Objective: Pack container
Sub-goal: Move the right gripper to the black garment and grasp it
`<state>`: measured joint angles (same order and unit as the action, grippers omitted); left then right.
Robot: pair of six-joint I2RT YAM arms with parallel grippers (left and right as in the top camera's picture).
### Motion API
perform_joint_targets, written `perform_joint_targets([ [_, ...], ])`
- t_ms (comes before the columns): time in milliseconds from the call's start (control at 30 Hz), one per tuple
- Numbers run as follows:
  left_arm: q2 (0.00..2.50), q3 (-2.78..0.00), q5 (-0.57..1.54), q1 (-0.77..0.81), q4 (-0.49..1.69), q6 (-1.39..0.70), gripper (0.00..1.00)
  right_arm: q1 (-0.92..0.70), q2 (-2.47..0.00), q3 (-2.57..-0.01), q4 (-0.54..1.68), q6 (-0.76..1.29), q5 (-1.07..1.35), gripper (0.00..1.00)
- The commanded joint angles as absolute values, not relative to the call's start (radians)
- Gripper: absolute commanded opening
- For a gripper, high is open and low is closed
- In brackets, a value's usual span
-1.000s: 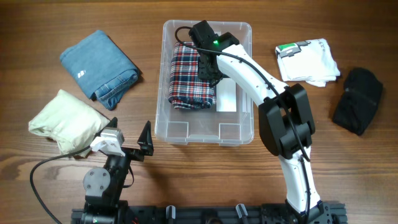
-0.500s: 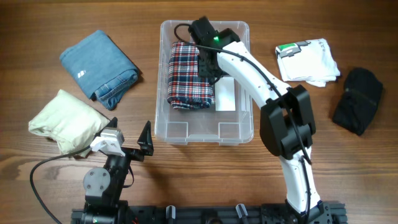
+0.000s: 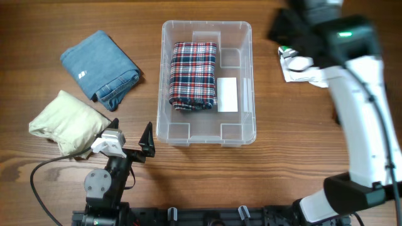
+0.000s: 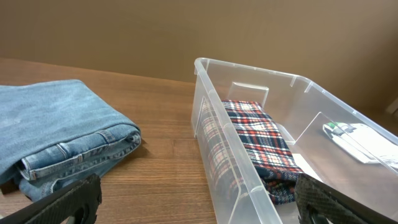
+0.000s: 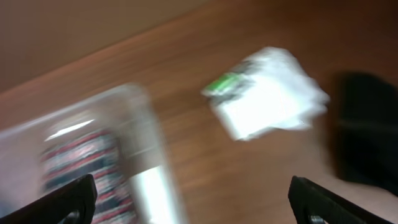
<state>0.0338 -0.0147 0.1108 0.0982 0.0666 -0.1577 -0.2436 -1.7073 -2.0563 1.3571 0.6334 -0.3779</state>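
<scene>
The clear container stands at the table's middle, and a folded plaid cloth lies in its left half beside a white label. My right gripper hangs high to the right of the container, blurred, over a white folded garment. In the right wrist view the gripper is open with nothing between its fingers, above bare wood between the container and the white garment. My left gripper rests open near the front edge, facing the container.
Folded blue jeans and a cream garment lie left of the container. A black garment lies at the far right, mostly behind my right arm in the overhead view. The jeans fill the left of the left wrist view.
My right gripper opened, let go of the plaid cloth inside the container, then lifted out and swung right toward the white garment. The left arm has not moved.
</scene>
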Motion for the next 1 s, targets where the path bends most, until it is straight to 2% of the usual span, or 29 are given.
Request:
perform_joint_targets([
  [0,0.033,-0.006,0.119,0.103,0.064,-0.141,1.00,-0.063,-1.729,-2.046,1.460,0.763,-0.408,1.00],
  [133,0.033,-0.006,0.119,0.103,0.064,-0.141,1.00,0.141,-1.730,-1.996,1.489,0.759,-0.297,1.00],
  [300,0.033,-0.006,0.119,0.103,0.064,-0.141,1.00,0.356,-1.731,-1.897,1.443,0.755,-0.282,1.00],
  [400,0.033,-0.006,0.119,0.103,0.064,-0.141,1.00,0.438,-1.731,-1.806,1.354,0.638,-0.244,1.00],
  [600,0.033,-0.006,0.119,0.103,0.064,-0.141,1.00,0.530,-1.731,-1.518,1.077,0.354,-0.130,1.00],
  [833,0.033,-0.006,0.119,0.103,0.064,-0.141,1.00,0.596,-1.732,-1.394,0.908,0.328,-0.090,1.00],
  [967,0.033,-0.006,0.119,0.103,0.064,-0.141,1.00,0.604,-1.746,-1.394,0.829,0.209,-0.072,1.00],
])
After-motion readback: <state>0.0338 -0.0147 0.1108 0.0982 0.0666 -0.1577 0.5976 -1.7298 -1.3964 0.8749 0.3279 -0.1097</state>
